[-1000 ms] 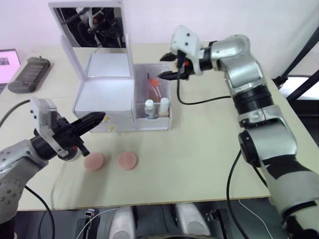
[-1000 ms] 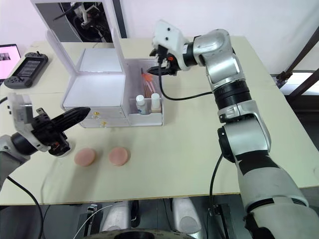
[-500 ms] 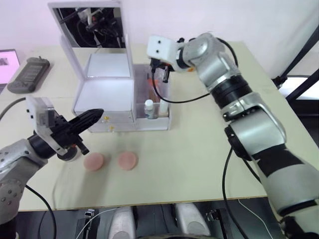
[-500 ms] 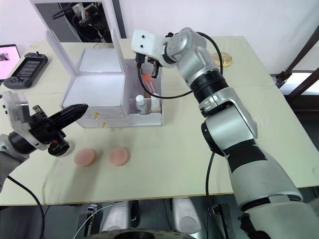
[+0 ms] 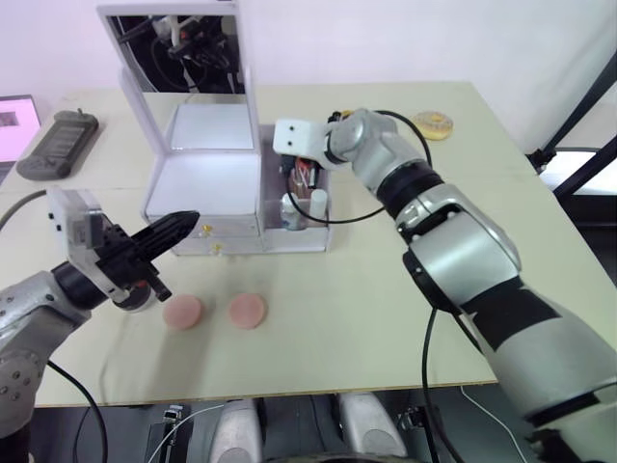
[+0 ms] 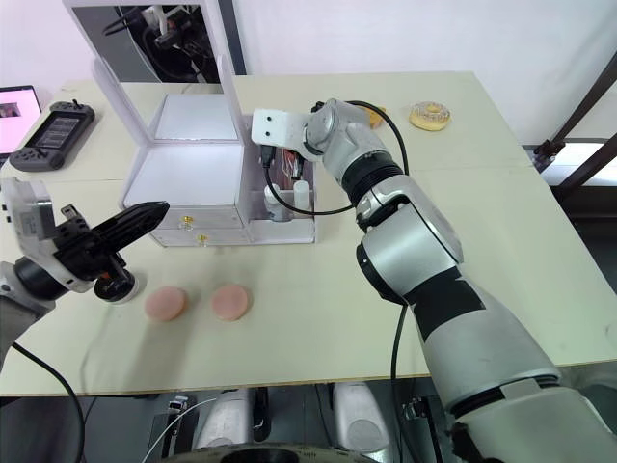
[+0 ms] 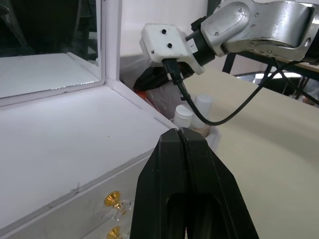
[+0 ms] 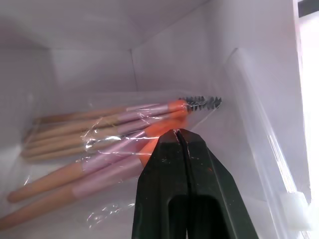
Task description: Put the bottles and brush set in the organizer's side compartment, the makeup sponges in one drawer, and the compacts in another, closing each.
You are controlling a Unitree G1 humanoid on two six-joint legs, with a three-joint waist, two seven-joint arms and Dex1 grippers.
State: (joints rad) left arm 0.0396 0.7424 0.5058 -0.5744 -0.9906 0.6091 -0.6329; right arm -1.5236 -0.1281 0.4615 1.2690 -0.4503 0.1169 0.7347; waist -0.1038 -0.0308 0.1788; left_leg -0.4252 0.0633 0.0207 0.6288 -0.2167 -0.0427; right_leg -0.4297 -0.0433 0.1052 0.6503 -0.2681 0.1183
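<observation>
The white organizer [image 5: 202,178] stands with its mirror lid up. Its side compartment [image 5: 326,224] holds two bottles [image 5: 289,207] [image 5: 318,201] at the front and the wrapped brush set [image 8: 109,129] behind them. My right gripper [image 8: 175,133] is shut, down inside that compartment, with its tips at the brush set's wrapper. Two pink makeup sponges [image 5: 182,312] [image 5: 247,311] lie on the table in front of the organizer. My left gripper [image 5: 183,227] is shut and empty, hovering just left of the gold drawer knobs [image 5: 205,230]. One glazed donut [image 5: 433,123] lies at the far right of the table.
A game controller [image 5: 58,143] and a lit screen [image 5: 14,121] sit at the far left. The raised mirror lid [image 5: 178,43] stands behind the organizer. A black cable [image 5: 386,198] loops from my right wrist over the table beside the compartment.
My right gripper swung left and down from above the side compartment into it, onto the brush set. The donut behind that arm came into view. My left gripper has hardly moved.
</observation>
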